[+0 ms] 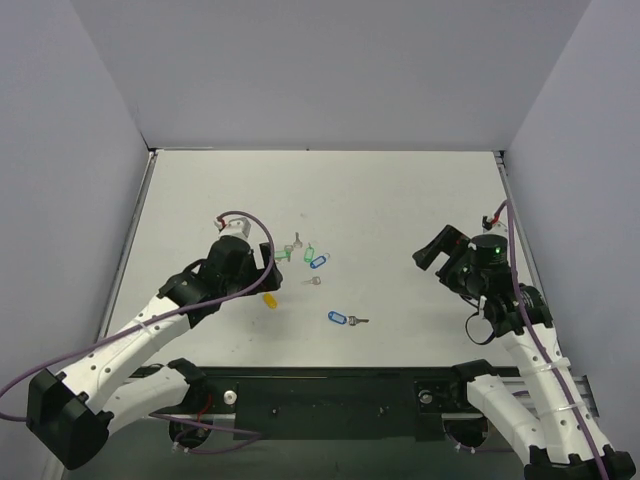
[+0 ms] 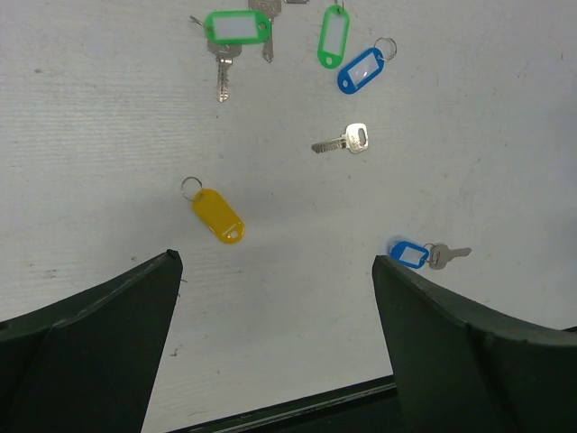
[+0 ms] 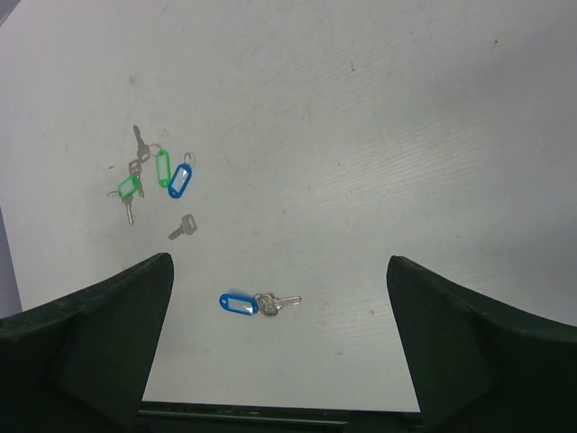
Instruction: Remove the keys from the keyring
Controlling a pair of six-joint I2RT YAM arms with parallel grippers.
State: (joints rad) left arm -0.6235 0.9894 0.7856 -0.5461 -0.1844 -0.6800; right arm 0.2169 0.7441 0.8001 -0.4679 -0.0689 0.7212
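Left gripper is spread wide and holds nothing. Right gripper is also spread wide and empty. Both hover over the white table.

The keyring, a blue tag on a thin ring, lies flat on the table just ahead of the left gripper's right-hand finger as its wrist view shows it, near that fingertip. The keys are on the ring, pointing away from the tag. They could be one key or two; the right wrist view hints at two overlapped.

From the right gripper, the keyring lies ahead, between the finger lines and nearer the view's left finger. It is well apart from that gripper in the top view.

Ahead of the left gripper:
- a yellow tag, close in
- a loose silver key, farther out
- a second blue tag, farther still
- two green tags, one with keys
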